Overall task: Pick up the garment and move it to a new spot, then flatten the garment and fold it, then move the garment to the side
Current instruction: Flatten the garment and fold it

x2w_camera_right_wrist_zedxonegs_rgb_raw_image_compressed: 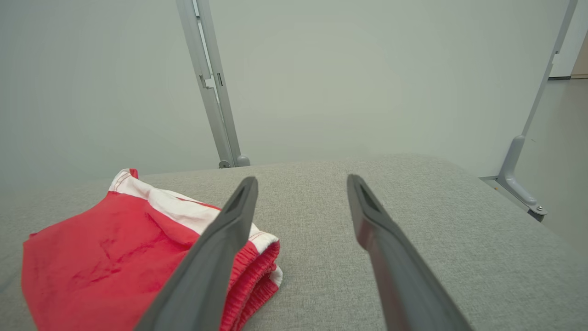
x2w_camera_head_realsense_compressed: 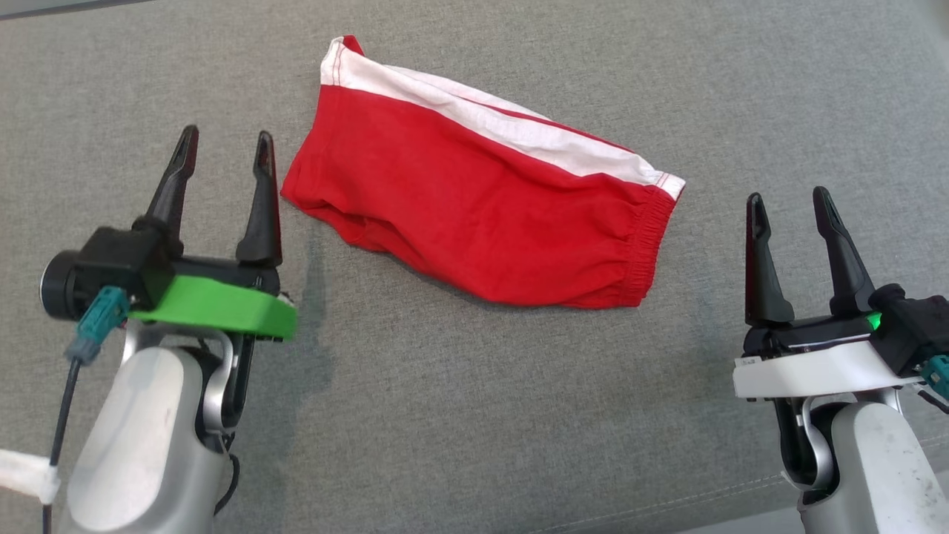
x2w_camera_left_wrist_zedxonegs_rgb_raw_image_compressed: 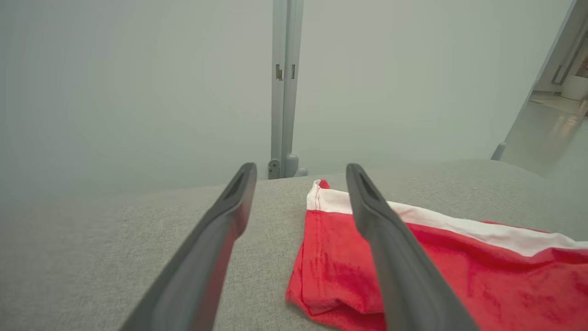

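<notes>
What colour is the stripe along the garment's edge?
White, on a red garment; the stripe shows best in the head view.

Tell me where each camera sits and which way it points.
Head view: on the head, looking down at the garment on the grey cushion; left gripper and right gripper, open, at the bottom corners.
Left wrist view: on the left wrist, along its fingers across the cushion to a wall and grey post; garment lower right.
Right wrist view: on the right wrist, along its fingers toward that wall; garment lower left.
All share the garment.
</notes>
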